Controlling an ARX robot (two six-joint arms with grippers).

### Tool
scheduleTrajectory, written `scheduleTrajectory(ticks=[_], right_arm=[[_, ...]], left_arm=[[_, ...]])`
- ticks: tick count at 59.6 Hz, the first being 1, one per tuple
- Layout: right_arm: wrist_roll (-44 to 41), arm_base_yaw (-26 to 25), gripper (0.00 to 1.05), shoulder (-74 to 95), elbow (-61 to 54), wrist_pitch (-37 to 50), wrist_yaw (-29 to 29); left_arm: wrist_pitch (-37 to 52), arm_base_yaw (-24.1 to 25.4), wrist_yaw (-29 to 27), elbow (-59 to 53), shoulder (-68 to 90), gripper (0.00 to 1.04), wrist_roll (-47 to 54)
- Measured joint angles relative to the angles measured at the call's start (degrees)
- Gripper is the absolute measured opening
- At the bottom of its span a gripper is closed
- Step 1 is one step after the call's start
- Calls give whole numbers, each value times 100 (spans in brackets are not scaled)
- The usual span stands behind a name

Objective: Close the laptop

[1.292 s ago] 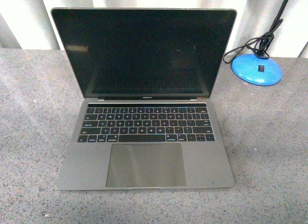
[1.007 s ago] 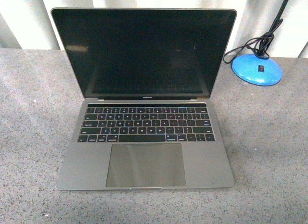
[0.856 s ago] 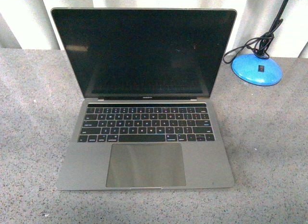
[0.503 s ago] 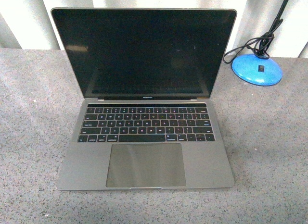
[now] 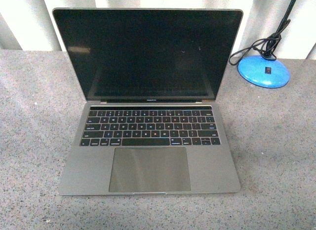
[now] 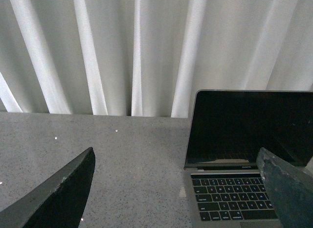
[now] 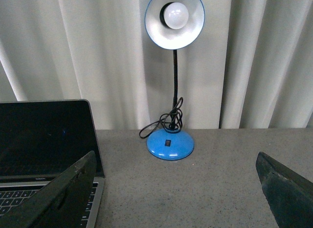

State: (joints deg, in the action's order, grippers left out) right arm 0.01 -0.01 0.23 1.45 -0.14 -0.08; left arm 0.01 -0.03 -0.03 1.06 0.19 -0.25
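The grey laptop stands open in the middle of the table, its dark screen upright and facing me, black keyboard and large trackpad showing. Neither arm shows in the front view. In the left wrist view my left gripper is open and empty, with the laptop beyond its one finger. In the right wrist view my right gripper is open and empty over bare table, with the laptop's screen edge beside one finger.
A blue-based desk lamp with a black cord stands at the back right of the speckled grey table; it also shows in the right wrist view. White curtains hang behind the table.
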Motion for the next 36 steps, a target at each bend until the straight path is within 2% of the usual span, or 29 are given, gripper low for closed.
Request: scheduleTrajectory(ticks=[27,28,33,36], right_arm=[[0,0,95,0,0,0,0],[0,0,95,0,0,0,0],[4,2,95,2,0,-2,11],[352,101,95,313,258,-737,527]], left_arm=[[0,0,0,0,0,98,0],[-59,-50,-153,17,46,98,-26],[-1300,-688,-2135,433,791,98,-765],[-1438,-756,-2450,431,942,98,-984]])
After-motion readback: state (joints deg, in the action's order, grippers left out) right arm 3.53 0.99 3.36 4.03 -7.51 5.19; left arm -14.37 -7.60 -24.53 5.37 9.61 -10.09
